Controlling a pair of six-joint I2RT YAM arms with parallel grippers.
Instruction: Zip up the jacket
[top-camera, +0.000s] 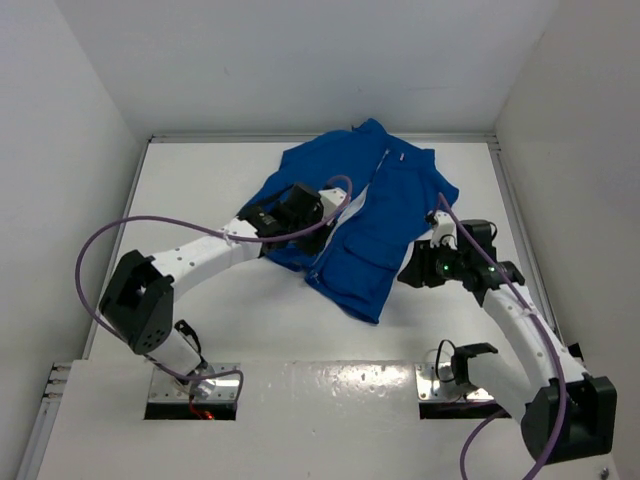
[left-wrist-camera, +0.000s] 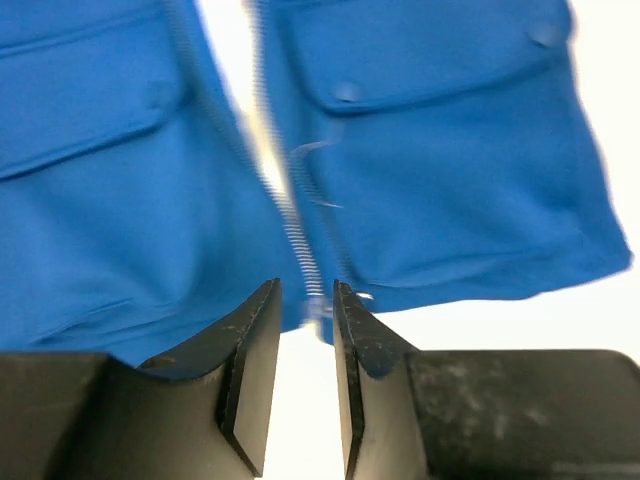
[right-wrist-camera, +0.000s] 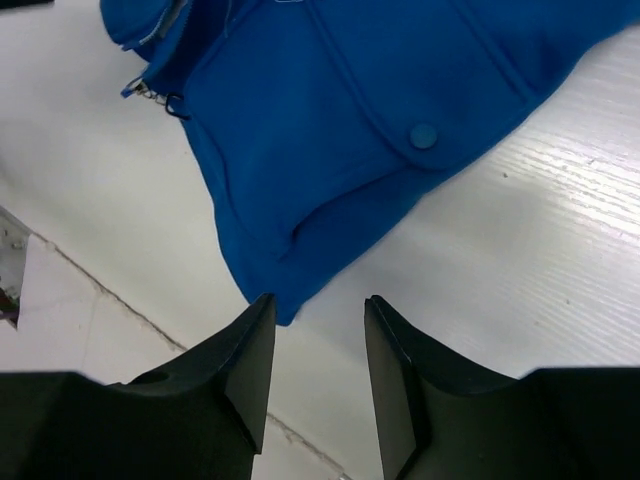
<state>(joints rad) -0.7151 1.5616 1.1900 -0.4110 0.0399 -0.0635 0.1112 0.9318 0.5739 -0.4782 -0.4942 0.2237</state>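
Note:
The blue jacket (top-camera: 400, 200) lies flat on the white table (top-camera: 250, 310), front up and collar at the far end. Its white zipper (top-camera: 345, 225) stands unzipped, with a gap between the two halves. My left gripper (top-camera: 305, 215) hovers over the jacket's left half. In the left wrist view the jacket (left-wrist-camera: 450, 180) fills the top, and my left gripper (left-wrist-camera: 306, 285) shows a narrow gap. The zipper's (left-wrist-camera: 300, 240) lower end sits just past the tips, unclamped. My right gripper (top-camera: 412, 270) is open over bare table, and in its wrist view the gripper (right-wrist-camera: 319, 300) sits beside the jacket's (right-wrist-camera: 330, 120) hem corner.
White walls close in the table on the left, far and right sides. Purple cables (top-camera: 100, 250) loop off both arms. A seam in the table (right-wrist-camera: 100, 290) runs near the right gripper. A small metal zipper pull (right-wrist-camera: 160, 95) lies at the jacket's edge.

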